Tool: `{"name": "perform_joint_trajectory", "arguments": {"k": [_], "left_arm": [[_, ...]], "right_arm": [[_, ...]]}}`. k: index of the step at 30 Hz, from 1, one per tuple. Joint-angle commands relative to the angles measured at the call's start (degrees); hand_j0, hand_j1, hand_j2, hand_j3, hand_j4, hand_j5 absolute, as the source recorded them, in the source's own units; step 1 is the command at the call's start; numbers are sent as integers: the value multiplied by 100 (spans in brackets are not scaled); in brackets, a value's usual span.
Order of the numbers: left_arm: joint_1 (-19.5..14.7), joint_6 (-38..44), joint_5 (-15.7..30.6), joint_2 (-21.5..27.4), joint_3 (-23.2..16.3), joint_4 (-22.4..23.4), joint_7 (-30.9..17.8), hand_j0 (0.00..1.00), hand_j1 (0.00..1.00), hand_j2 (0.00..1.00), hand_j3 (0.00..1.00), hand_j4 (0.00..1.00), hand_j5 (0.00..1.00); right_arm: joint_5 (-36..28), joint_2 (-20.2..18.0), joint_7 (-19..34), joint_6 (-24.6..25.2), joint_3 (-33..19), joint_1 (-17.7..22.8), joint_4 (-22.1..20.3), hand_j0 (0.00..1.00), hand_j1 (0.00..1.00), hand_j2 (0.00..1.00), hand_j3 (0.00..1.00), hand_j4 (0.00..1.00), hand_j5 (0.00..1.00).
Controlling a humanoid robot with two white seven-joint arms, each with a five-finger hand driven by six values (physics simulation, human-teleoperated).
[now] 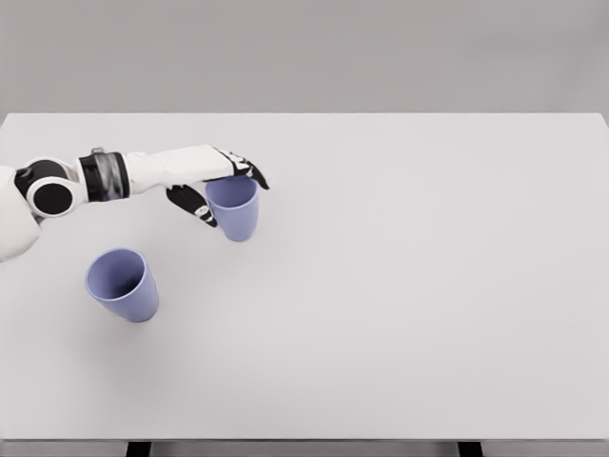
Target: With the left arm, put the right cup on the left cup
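Head view: white tabletop [400, 286] filling most of the frame, grey wall behind, dark legs just visible at the bottom edge.

Left arm [105, 176] reaching in from the picture's left edge, white segments with a black band and a round joint near the edge, stretched roughly level toward the middle-left of the tabletop.

Left hand [219, 181] closed around the rim of a lavender-blue cup [234, 209]: fingers [249, 171] draped over the far side of the rim, thumb [195, 205] down along the near left side of the wall. Holding the cup, then, not spread wide. Held cup upright or nearly so, mouth upward, narrow base pointing down; a faint shadow just beneath the base, but whether resting on the surface or lifted slightly cannot be told.

Second lavender-blue cup [122, 284] standing free on the tabletop, lower and further left than the held one, mouth open upward and tipped a little toward the camera so the inside shows. Well apart from the held cup, not touching the hand or arm.

Right arm not visible anywhere in this view.
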Motion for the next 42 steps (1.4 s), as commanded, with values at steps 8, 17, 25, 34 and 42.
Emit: {"name": "perform_joint_trajectory", "arguments": {"k": [8, 17, 25, 34, 42], "left_arm": [[0, 8, 167, 119, 23, -76, 24, 39, 39, 39, 39, 39, 39], [-26, 8, 650, 1112, 102, -1052, 7, 39, 39, 39, 39, 39, 39], [-44, 8, 1195, 1955, 94, -1922, -28, 37, 37, 37, 37, 37, 37], [-96, 8, 1555, 2975, 111, -2801, -11, 37, 37, 37, 37, 37, 37], [-290, 8, 1863, 3651, 129, -3284, -28, 37, 37, 37, 37, 37, 37]], "right_arm": [[8, 0, 3, -2, 0, 0, 2, 100, 100, 100, 100, 100, 100], [8, 0, 3, -11, 0, 0, 2, 100, 100, 100, 100, 100, 100], [8, 0, 3, -2, 0, 0, 2, 100, 100, 100, 100, 100, 100], [8, 0, 3, -2, 0, 0, 2, 100, 100, 100, 100, 100, 100], [8, 0, 3, -2, 0, 0, 2, 100, 100, 100, 100, 100, 100]]}}
